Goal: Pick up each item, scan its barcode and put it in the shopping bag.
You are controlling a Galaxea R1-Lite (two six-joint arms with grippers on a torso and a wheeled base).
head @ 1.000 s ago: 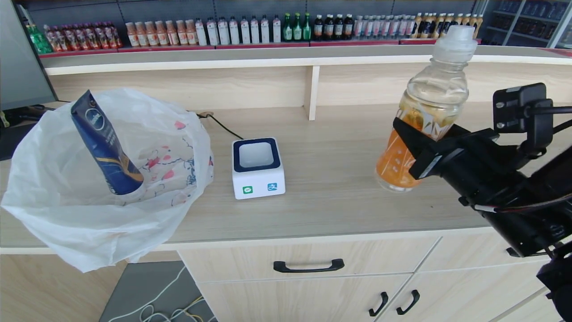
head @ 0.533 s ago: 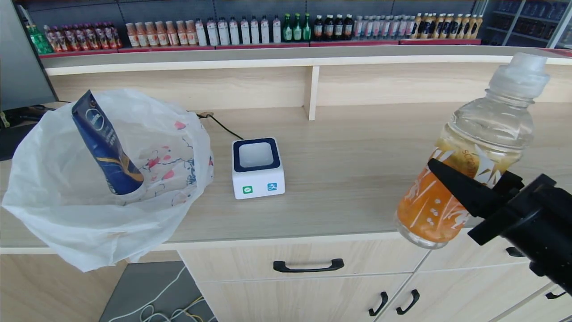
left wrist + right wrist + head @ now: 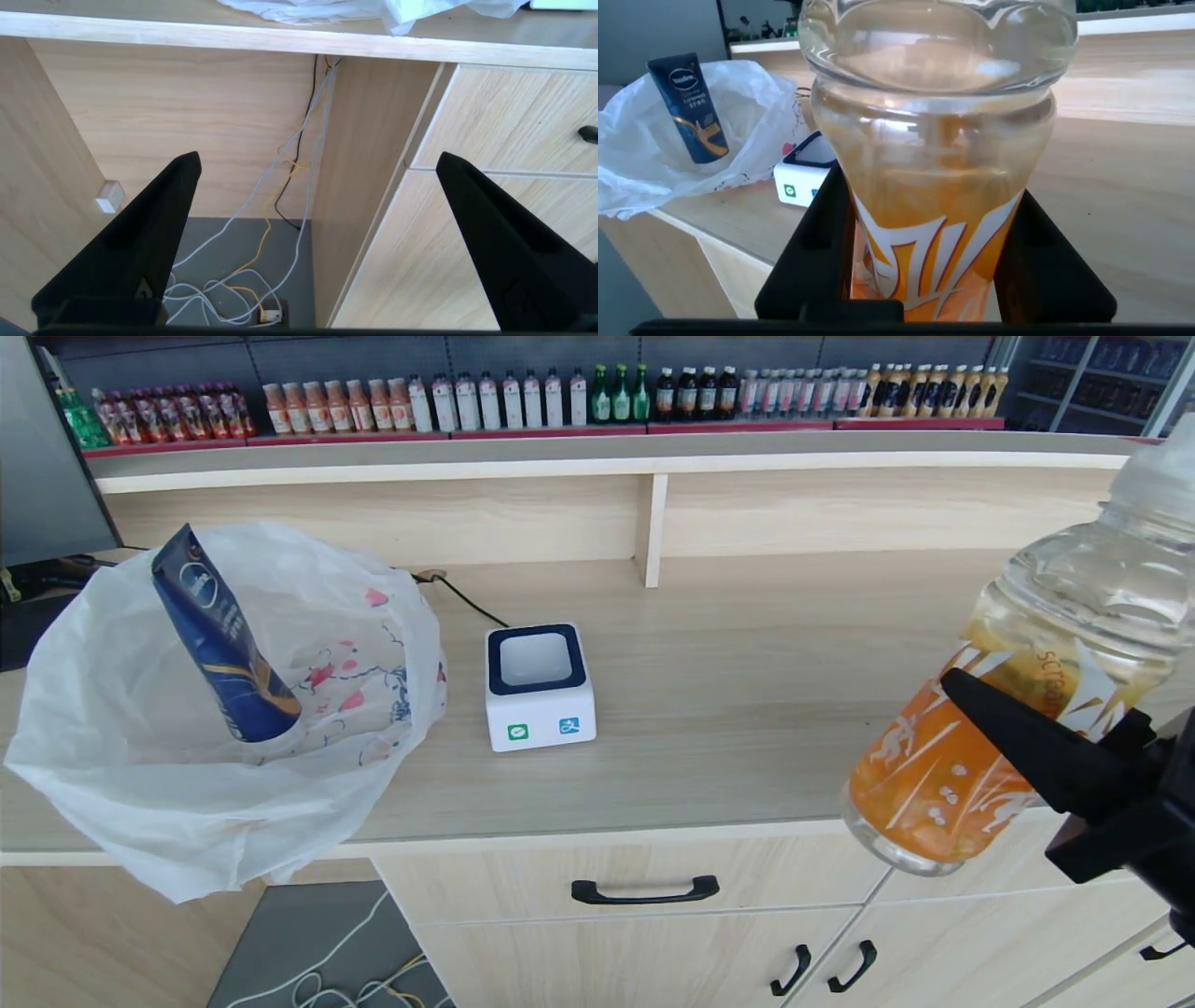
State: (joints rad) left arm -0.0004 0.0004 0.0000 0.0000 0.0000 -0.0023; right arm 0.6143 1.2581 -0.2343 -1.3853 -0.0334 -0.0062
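- The bottle [image 3: 943, 775] has come up off the counter [image 3: 747, 709] and swung out to the robot's right and nearer the head camera; it now hangs tilted, cap leaning away to the right, base low in front of the counter's front edge
- The right gripper [image 3: 934, 252] is clamped on the bottle, a black finger on each side of the orange label
- This means the pick-up of this item looks done, and I judge the step in hand to be carrying it to the scanner [image 3: 540, 686] for its barcode
- The bottle is well apart from the scanner, off to its right, so a move back across the counter is likely needed, with the label turned toward the scanner's window
- A second ago the bottle stood nearly upright over the right part of the counter; half a second ago it was already leaning and lower
- The bag [image 3: 140, 784], the blue tube [image 3: 224, 635] standing in it and the scanner lie just as they did, so the camera has not shifted
- The left gripper [image 3: 316, 163] hangs below the counter edge with its jaws wide apart, holding nothing
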